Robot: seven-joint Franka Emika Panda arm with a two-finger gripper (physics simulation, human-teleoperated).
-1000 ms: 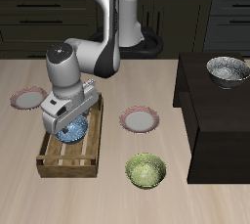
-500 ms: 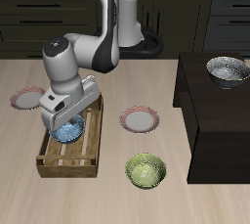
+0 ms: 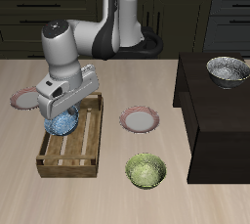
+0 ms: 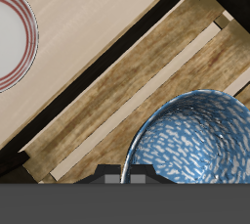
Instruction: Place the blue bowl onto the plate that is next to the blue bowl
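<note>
**A:** Where is the blue bowl point(image 3: 62, 122) at this moment?

**B:** It hangs under the gripper point(image 3: 61, 113), above the slatted floor of the wooden crate point(image 3: 70, 152), near the crate's far end. In the wrist view the blue bowl point(image 4: 190, 138) sits just below the camera, its mottled white-and-blue inside facing up, with the crate's point(image 4: 107, 91) planks lying beneath it.

**A:** Are the fingers clamped on it?

**B:** The bowl is clear of the slats and tucked right against the gripper, so the fingers are holding it by its rim. The fingertips themselves are hidden behind the gripper body in the exterior view.

**A:** And the plate it belongs on?

**B:** There are two look-alike plates with pink-red rims. One plate point(image 3: 26, 99) lies on the table just beyond the crate's side, partly covered by the arm; it is the one nearest the bowl. The wrist view shows the other plate point(image 4: 12, 36) on the pale tabletop just past the crate's dark wall. That plate point(image 3: 140, 120) lies on the crate's opposite side, a little apart from it.

**A:** Anything else on the table?

**B:** A yellow-green bowl point(image 3: 145, 171) stands nearer the front edge, beyond the second plate. A grey patterned bowl point(image 3: 227, 69) rests on top of a dark cabinet point(image 3: 215, 120) at the side
</note>
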